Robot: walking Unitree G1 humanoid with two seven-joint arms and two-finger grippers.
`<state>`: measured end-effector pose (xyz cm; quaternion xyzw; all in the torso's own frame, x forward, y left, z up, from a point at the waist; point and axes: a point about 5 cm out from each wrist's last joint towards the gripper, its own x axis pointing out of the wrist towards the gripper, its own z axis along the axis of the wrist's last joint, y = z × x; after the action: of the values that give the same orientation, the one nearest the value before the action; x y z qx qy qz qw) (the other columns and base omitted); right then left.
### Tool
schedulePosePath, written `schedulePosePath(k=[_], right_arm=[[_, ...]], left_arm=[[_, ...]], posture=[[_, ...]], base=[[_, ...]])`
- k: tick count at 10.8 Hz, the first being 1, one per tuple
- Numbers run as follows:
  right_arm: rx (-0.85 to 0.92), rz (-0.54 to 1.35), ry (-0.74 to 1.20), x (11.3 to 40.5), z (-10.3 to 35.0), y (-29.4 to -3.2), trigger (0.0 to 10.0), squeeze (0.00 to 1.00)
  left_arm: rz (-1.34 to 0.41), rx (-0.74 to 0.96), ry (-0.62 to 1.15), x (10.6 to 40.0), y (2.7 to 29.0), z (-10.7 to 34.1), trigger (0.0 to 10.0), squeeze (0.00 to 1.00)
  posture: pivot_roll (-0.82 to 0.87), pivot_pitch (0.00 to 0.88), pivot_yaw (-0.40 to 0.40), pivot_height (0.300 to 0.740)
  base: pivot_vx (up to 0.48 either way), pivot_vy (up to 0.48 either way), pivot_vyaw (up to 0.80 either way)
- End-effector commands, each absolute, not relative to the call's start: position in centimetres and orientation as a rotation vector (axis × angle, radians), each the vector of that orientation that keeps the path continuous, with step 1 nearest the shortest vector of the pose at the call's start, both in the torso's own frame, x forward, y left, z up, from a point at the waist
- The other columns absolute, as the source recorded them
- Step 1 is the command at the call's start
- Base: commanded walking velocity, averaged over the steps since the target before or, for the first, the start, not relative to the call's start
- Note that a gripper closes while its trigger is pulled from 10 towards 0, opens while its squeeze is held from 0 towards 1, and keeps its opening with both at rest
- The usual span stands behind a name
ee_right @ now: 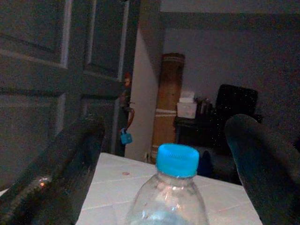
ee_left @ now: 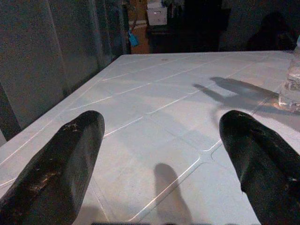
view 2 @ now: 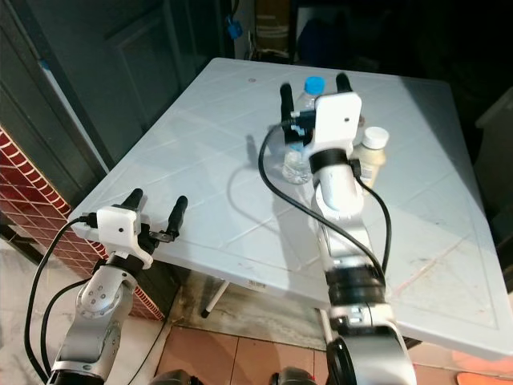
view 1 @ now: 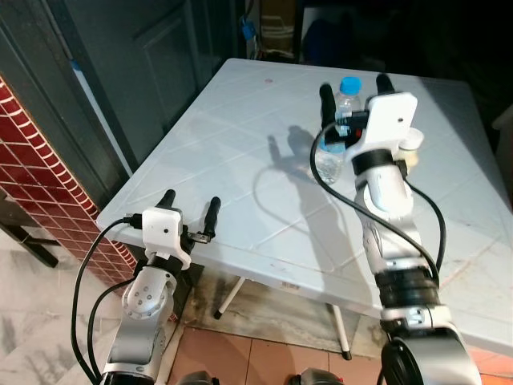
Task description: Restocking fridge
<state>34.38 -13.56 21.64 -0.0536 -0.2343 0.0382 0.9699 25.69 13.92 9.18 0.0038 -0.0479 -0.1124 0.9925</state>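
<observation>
A clear water bottle (view 1: 333,152) with a blue cap (ee_right: 177,160) stands upright on the white plastic table (view 1: 240,160). My right gripper (view 1: 353,87) is open above and around the bottle's neck, one finger on each side, not touching it. Just right of the bottle sits a small jar with a cream lid (view 2: 372,151), partly hidden by my right wrist. My left gripper (view 1: 190,207) is open and holds nothing, hovering at the table's near left corner; the bottle (ee_left: 290,79) shows far off in its wrist view.
A dark door (view 1: 152,72) and a red brick wall (view 1: 40,184) stand to the left of the table. Dark furniture and a rolled mat (ee_right: 169,93) lie beyond the far edge. The tiled floor (view 1: 264,353) shows below the table's near edge.
</observation>
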Motion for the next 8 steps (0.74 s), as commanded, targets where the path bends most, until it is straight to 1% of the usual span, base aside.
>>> schedulePosePath(k=[1, 4, 8], right_arm=[[-0.1, 0.055, -0.468, 35.0, 21.9, -13.5, 10.0, 0.0], [-0.127, -0.007, -0.464, 36.1, 22.7, -13.8, 10.0, 0.0], [-0.081, -0.025, -0.434, 37.8, 23.7, -13.6, 10.0, 0.0]], left_arm=[[-0.235, 0.017, -0.109, 25.9, 14.0, 9.7, 10.0, 0.0], [-0.246, 0.017, -0.101, 25.8, 13.8, 9.6, 10.0, 0.0], [-0.258, 0.008, -0.09, 25.6, 13.5, 9.5, 10.0, 0.0]], posture=[[-0.01, 0.032, 0.05, 0.74], [-0.01, 0.034, 0.05, 0.74], [-0.01, 0.045, 0.044, 0.74]], base=[[0.0, 0.0, 0.0], [0.0, 0.0, 0.0], [0.0, 0.0, 0.0]])
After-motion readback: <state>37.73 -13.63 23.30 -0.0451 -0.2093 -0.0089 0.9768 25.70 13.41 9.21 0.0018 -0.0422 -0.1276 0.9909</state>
